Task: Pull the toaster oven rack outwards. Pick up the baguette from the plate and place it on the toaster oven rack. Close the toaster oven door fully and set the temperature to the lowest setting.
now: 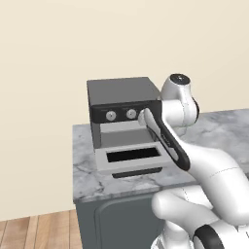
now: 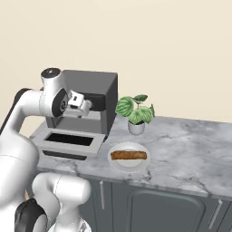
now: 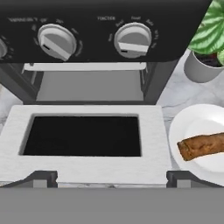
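Pincer [image 2: 89, 105] open, held level before toaster oven [image 2: 90, 88] control strip.

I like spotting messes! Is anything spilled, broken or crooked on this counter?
Nothing stands out. The oven sits square with its door folded down flat and open, the baguette lies whole on its plate, and the plant stands upright in its pot. No spills on the counter.

marble counter [image 2: 190, 154], w/ toaster oven [image 2: 90, 90], plate [image 2: 129, 164], potted plant [image 2: 136, 113]
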Robot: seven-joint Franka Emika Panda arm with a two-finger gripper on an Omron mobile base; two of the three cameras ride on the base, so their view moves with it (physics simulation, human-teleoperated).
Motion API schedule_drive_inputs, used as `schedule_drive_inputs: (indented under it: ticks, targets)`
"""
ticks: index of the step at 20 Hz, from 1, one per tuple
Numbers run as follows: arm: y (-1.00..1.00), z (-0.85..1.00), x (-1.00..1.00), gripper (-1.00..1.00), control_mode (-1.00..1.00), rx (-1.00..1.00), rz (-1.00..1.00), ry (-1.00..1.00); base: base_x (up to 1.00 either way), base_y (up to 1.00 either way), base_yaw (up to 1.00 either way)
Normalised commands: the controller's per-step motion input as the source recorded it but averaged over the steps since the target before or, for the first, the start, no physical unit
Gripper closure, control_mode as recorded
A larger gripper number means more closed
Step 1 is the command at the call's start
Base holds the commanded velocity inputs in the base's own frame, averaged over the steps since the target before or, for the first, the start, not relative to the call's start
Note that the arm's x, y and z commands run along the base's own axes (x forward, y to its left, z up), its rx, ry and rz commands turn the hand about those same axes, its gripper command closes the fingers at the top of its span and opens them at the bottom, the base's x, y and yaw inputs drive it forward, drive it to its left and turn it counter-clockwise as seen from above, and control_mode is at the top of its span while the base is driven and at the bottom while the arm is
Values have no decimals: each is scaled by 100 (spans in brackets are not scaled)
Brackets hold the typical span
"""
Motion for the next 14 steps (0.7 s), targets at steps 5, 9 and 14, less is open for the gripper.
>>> schedule_drive_inputs:
  ticks: [5,9,14]
  targets:
    - [0,-8,-3,-100,-100,9,-10,-9,0,0,0]
    - [0,-14,-6,-100,-100,9,-7,-6,0,0,0]
    - [0,-17,-8,-100,-100,10,-1,-5,0,0,0]
